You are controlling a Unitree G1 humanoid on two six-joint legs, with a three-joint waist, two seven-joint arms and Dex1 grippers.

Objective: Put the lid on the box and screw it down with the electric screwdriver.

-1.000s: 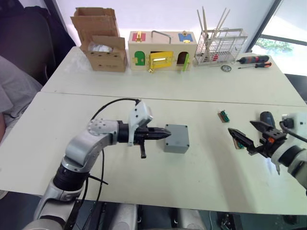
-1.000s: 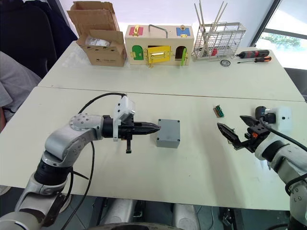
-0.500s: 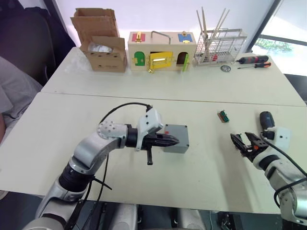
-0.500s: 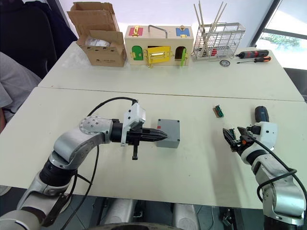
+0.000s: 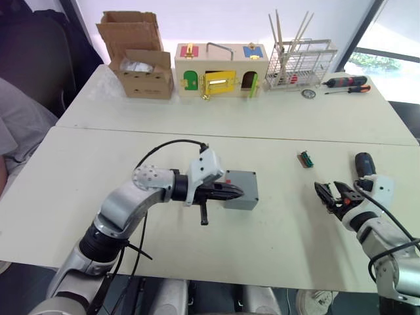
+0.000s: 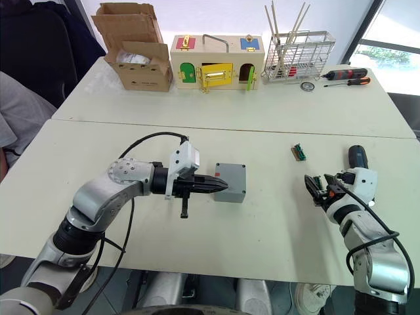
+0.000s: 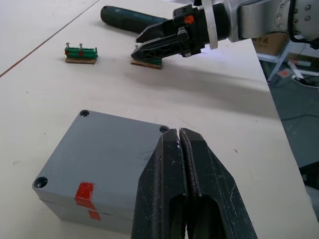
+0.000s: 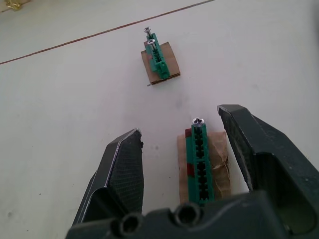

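Observation:
The grey box (image 5: 241, 189) stands mid-table, a red label (image 7: 84, 189) on its side. The lid (image 7: 107, 144) lies on top of it, with screw holes showing at its corners. My left gripper (image 5: 237, 193) is shut and empty, its tips resting over the lid's edge on my left side. My right gripper (image 5: 329, 191) is open low over the table, its fingers either side of a green screw strip (image 8: 199, 159) on brown card. The electric screwdriver (image 5: 363, 163) lies flat just behind that gripper.
A second green strip (image 5: 306, 158) lies farther back. Along the far table stand a cardboard carton (image 5: 136, 56), a wooden box with coloured doors (image 5: 220, 70), a wire rack (image 5: 300, 62) and hand screwdrivers (image 5: 348, 83). A person's sleeve (image 5: 16, 131) is at the left edge.
My left gripper has moved right until its shut tips reach the box. My right gripper has dropped down and back, and now straddles the green strip.

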